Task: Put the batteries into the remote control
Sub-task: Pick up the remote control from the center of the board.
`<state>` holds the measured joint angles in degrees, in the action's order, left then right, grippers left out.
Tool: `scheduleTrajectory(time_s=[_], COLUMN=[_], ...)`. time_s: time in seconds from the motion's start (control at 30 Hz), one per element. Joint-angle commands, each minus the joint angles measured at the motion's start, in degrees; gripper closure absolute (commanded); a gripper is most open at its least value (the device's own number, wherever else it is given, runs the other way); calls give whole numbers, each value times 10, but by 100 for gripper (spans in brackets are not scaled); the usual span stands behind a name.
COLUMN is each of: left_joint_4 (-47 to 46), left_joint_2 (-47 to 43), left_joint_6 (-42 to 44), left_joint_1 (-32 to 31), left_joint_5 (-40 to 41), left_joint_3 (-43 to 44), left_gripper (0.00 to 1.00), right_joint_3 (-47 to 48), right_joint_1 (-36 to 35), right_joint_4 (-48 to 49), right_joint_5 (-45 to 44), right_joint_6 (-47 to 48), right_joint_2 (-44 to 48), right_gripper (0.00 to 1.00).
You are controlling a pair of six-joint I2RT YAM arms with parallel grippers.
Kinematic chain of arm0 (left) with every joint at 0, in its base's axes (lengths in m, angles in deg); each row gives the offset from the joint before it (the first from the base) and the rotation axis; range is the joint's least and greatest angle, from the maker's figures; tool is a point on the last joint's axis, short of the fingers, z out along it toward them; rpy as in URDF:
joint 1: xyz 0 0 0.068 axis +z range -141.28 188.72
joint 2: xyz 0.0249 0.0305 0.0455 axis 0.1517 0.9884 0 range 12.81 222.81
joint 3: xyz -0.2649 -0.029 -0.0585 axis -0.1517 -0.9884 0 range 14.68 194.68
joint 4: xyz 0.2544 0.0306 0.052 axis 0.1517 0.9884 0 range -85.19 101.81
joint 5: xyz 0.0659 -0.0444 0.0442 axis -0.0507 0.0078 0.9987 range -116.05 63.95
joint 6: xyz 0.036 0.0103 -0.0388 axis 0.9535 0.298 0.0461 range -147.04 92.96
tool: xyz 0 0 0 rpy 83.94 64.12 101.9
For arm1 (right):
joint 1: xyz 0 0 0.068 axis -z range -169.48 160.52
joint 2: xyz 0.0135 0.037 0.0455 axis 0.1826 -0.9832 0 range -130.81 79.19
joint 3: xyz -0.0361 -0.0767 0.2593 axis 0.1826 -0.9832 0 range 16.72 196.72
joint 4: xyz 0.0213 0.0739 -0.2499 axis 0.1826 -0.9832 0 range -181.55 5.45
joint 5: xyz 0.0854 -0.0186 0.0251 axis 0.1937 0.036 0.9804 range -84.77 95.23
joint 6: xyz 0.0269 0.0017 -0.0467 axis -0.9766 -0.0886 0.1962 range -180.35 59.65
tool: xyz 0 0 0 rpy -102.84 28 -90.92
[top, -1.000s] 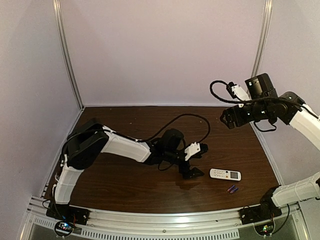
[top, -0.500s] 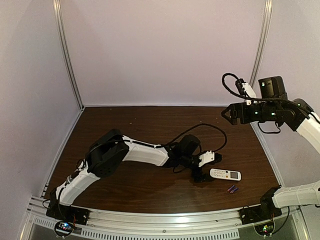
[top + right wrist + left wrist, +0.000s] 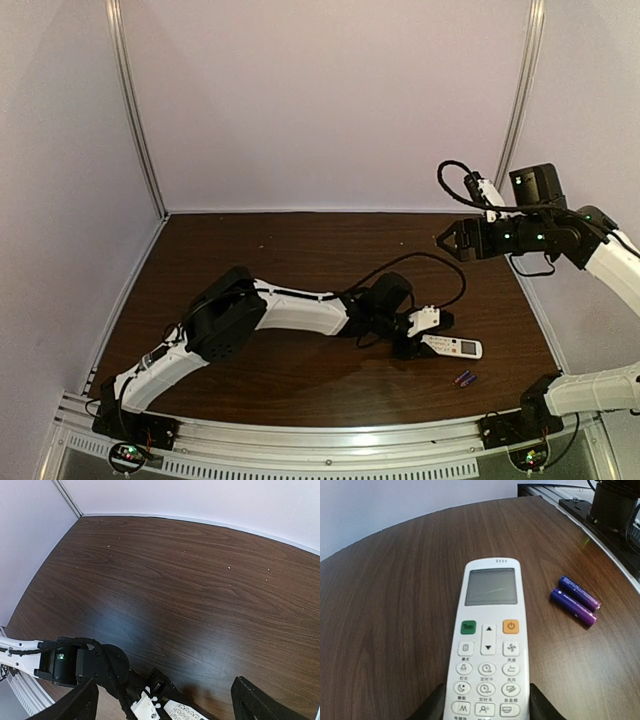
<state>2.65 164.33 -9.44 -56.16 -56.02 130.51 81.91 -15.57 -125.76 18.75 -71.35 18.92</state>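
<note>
Looking through the left wrist camera, you have the left tool [image 3: 486, 707] set astride the button end of the remote [image 3: 490, 640]. One of its fingers [image 3: 434, 706] sits on each long edge, so they are apart with the remote between them. They are very close to the plastic, but you cannot tell whether they touch it, and nothing shows a squeeze.

The remote lies flat on the surface [image 3: 390, 605], buttons up, with its display at the end farthest from the tool. The two batteries [image 3: 576, 600] lie ahead of the tool and off to its right, side by side near the display end and clear of the remote.

The right tool [image 3: 165, 702] hangs high over the surface with its fingers wide apart and nothing in them. The left tool and the remote are below and ahead of it.

This looks like the first step, taking hold of the remote, with no battery loaded. The battery bay is probably on the hidden underside. Your next move would be to close gently on the edges, check the grip is square, then lift and turn the remote over.
</note>
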Motion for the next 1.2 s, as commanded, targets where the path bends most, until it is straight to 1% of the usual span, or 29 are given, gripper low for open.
scheduleTrajectory(time_s=[0.0, 0.07, 0.17, 0.37, 0.43, 0.53, 0.67, 0.77, 0.83, 1.0, 1.17], left_joint_4=[3, -21, -55, -123, -137, -138, -117, -90, -56, 37, 141], left_joint_2=[-27, -65, -131, -275, -319, -378, -453, -492, -511, -552, -577], left_joint_6=[-11, -21, -32, -115, -154, -208, -240, -258, -264, -279, -272], left_joint_1=[10, 17, 27, 65, 84, 116, 141, 149, 155, 182, 195], left_joint_5=[14, 26, 48, 72, 60, 14, -31, -69, -96, -165, -225], left_joint_3=[-53, -111, -208, -401, -462, -517, -557, -561, -553, -529, -496], left_gripper=[58, 61, 64, 71, 71, 74, 77, 78, 78, 79, 79], right_joint_3=[-10, -14, -19, -45, -53, -64, -98, -119, -125, -137, -130], right_joint_1=[7, 9, 13, 16, 15, 16, 13, -5, -31, -115, -175], right_joint_4=[21, 26, 41, 105, 125, 146, 172, 177, 168, 160, 151], right_joint_5=[15, 20, 30, 82, 113, 160, 217, 227, 206, 173, 133], right_joint_6=[-10, -9, -10, -15, -14, 9, 52, 83, 110, 173, 200], right_joint_2=[10, 9, 7, -6, -13, -18, -2, 14, 24, 52, 79], right_gripper=[6, 6, 6, 6, 6, 9, 11, 14, 16, 17, 22])
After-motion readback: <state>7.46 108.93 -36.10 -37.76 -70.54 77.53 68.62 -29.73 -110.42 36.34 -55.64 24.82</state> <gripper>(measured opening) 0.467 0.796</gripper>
